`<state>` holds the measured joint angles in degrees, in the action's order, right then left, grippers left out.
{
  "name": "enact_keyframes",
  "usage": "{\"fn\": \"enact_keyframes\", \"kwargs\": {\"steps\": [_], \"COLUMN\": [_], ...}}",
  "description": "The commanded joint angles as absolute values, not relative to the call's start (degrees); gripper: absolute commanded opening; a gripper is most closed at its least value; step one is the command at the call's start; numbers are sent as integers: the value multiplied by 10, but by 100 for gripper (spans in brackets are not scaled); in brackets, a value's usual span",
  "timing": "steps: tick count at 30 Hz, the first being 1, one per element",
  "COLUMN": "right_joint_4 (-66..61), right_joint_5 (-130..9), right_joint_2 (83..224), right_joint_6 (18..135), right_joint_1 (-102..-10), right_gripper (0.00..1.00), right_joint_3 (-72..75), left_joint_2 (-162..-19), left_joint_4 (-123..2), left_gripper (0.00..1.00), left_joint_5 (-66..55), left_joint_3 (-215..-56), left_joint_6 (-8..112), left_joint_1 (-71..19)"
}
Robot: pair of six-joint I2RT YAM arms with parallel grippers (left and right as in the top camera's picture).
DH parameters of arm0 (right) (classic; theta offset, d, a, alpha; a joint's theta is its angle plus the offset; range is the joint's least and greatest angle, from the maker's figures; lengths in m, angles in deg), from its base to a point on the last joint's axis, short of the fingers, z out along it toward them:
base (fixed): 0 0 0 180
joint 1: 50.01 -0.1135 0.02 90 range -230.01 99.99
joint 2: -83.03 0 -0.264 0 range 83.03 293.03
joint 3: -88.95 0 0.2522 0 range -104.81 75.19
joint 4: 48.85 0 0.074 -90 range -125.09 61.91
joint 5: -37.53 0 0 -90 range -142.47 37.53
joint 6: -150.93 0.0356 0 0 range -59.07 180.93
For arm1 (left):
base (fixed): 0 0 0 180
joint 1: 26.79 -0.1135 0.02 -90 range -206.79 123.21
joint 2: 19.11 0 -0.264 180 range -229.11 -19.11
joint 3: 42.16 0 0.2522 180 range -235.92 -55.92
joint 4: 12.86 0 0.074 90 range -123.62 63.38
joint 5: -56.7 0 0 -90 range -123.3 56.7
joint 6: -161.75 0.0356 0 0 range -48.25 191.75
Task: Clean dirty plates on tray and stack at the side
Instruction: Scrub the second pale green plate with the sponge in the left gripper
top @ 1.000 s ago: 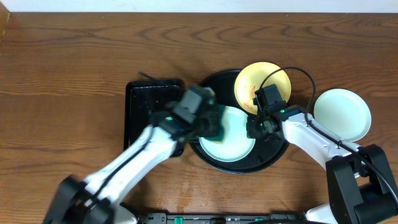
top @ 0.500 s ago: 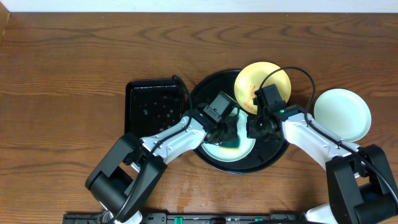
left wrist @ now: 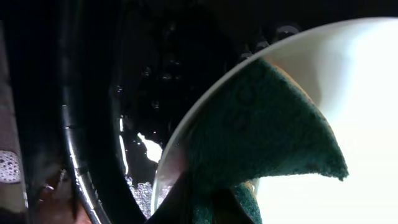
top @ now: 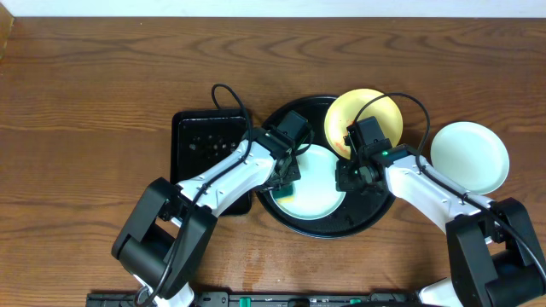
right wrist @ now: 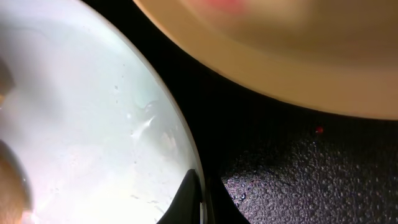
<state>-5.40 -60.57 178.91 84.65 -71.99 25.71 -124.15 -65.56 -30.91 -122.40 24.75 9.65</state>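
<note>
Three plates, tally: one looks finished, one is under the sponge and one is waiting, so you are roughly mid-task.
Nearest, tray: your round black tray (top: pixel 328 228) lies wet and glossy in front of both arms, with its near rim bare.
Mint plate: the mint plate (top: pixel 316 194) rests flat in the tray's near half. It is pale and beaded with water, and no red shows on the parts you can see.
Left gripper: your left gripper (top: pixel 288 175) is clenched on a green sponge (left wrist: pixel 261 130), which is pressed over the plate's left edge.
Right gripper: your right gripper (top: pixel 345 177) pinches the same plate's right rim and appears to brace it against the scrubbing.
Side plate: a second pale plate, the side plate (top: pixel 469 156), sits alone on the table to the right, apart from the tray. It looks clean and is probably the base of your stack.
Rectangular tray: the rectangular tray (top: pixel 196 149) sits just beside the round one on the left and is speckled with droplets.
Farthest, yellow plate: the yellow plate (top: pixel 345 111) sits at the tray's far right edge and seems tilted onto the rim. A reddish smear shows near its right-gripper side, so judge it unwashed.
Left to do: finish wiping the mint plate and carry it to the side plate. Then scrub the yellow plate and stack it too.
</note>
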Motion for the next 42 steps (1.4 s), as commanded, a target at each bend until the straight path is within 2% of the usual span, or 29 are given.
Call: {"fn": "enact_keyframes", "kwargs": {"steps": [1, 8, 13, 21, 24, 34, 42], "right_joint_4": [-42, -42, -41, -40, -40, -40, -40], "right_joint_5": [-544, -544, -544, -544, -544, -545, -545], "right_joint_2": [1797, 1797, 1797, 1797, 1797, 1797, 1797], "right_joint_6": [851, 851, 851, 851, 851, 851, 851], "right_joint_1": [-715, -715, -715, -715, -715, -715, -715], "right_gripper": [1, 1, 1, 1, 1, 1, 1], "right_joint_3": [263, 263, 263, 263, 263, 263, 263], "left_joint_2": [-1276, -1288, -1296, -1297, -1297, -1297, -1294], "left_joint_4": [-653, -535, -476, -471, -490, -632, -663], "left_gripper": [7, 8, 7, 7, 7, 7, 8], "left_joint_5": [-413, -216, -153, -98, -129, -424, -433], "left_joint_3": [-1200, -1199, -1199, -1199, -1199, -1199, -1207], "left_joint_6": [256, 266, 267, 282, 310, 308, 312], "left_joint_1": [79, 133, 171, 185, 180, 76, 61]}}
